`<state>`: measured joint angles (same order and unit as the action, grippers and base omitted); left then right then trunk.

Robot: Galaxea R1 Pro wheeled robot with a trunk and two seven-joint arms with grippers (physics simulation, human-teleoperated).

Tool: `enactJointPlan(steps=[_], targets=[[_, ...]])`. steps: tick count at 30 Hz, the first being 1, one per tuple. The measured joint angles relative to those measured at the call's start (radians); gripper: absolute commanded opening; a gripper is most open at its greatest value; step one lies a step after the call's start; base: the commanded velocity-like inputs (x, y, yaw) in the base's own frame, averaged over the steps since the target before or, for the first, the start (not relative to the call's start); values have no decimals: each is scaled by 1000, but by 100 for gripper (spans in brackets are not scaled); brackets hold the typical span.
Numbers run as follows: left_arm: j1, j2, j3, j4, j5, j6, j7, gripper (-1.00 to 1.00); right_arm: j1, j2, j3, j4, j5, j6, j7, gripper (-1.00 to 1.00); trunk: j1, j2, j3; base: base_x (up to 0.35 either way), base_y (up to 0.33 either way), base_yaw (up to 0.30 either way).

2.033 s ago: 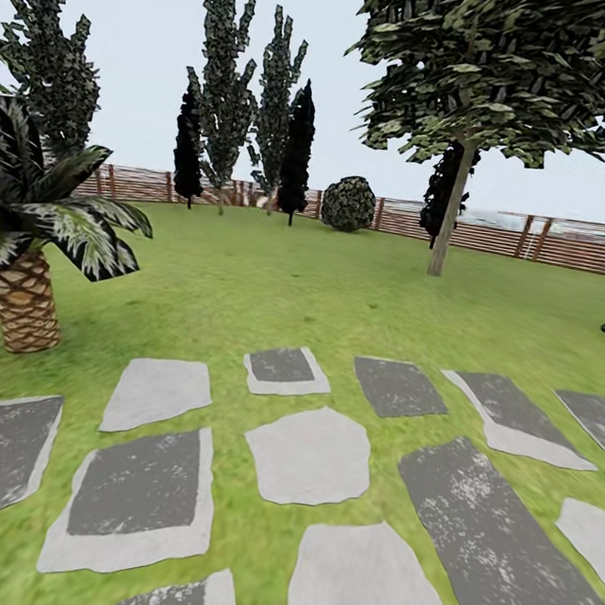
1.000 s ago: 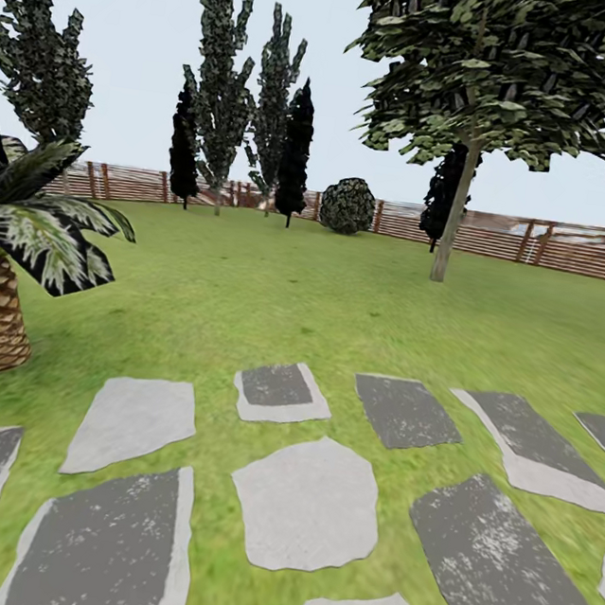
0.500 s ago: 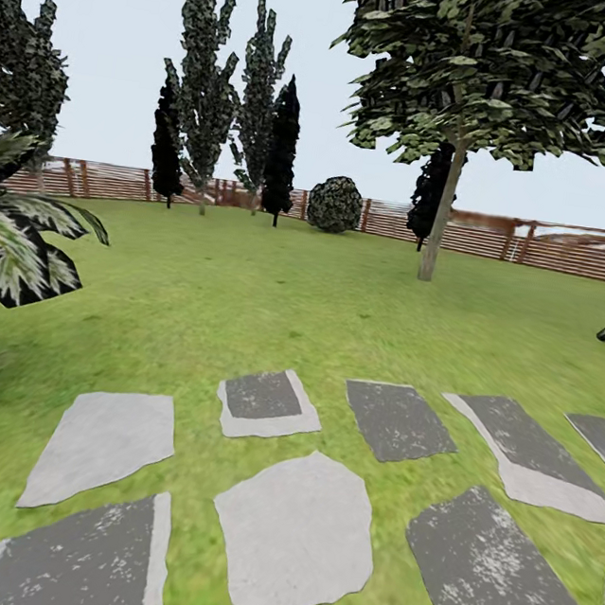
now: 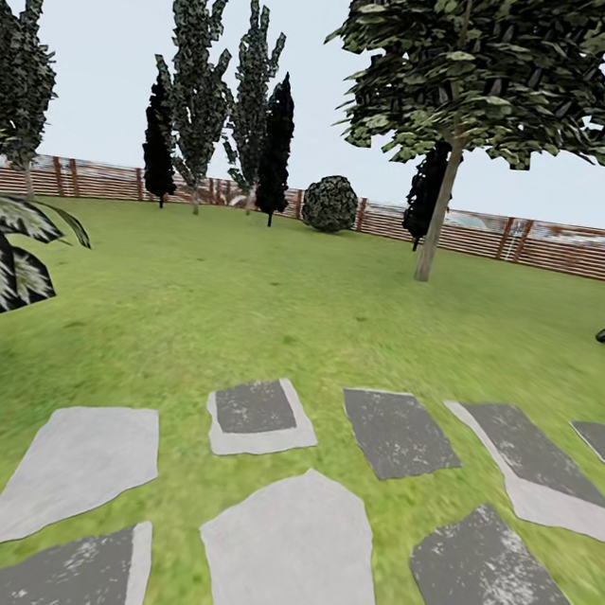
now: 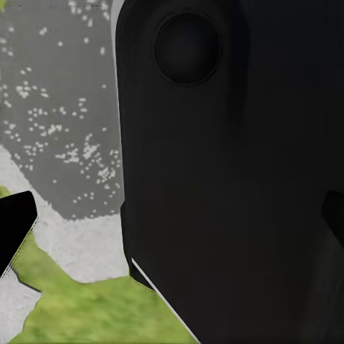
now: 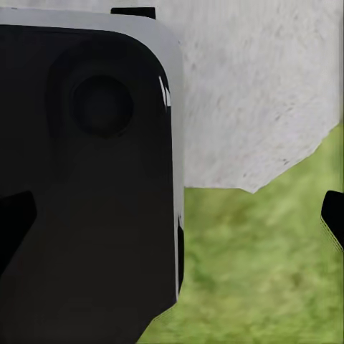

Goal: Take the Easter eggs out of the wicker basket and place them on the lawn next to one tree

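You are crossing the stepping stones point(image 4: 294, 550) toward the lawn point(image 4: 246, 295) and tree point(image 4: 434, 224), no basket or eggs visible, so nothing looks done; both jaws open.

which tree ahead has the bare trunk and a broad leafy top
The tree standing right of centre on the lawn; the narrow cypresses are dark and foliage-covered, the palm short.

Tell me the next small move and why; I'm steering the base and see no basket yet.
Probably keep rolling forward over the stepping stones onto the lawn, turning to scan. Ahead lie open grass, the broad tree near the fence and a palm at left; no basket or eggs are in sight to reach for.
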<state>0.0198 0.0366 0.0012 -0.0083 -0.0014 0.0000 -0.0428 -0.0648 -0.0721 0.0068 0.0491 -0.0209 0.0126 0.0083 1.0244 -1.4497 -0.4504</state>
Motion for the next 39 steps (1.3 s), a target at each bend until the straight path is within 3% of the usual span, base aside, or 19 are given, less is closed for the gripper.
enactJointPlan(steps=[39], targets=[[0, 0, 0, 0, 0, 0, 0, 100, 0, 0, 0, 0, 0, 0, -1, 100, 0, 0, 0, 340, 0, 0]])
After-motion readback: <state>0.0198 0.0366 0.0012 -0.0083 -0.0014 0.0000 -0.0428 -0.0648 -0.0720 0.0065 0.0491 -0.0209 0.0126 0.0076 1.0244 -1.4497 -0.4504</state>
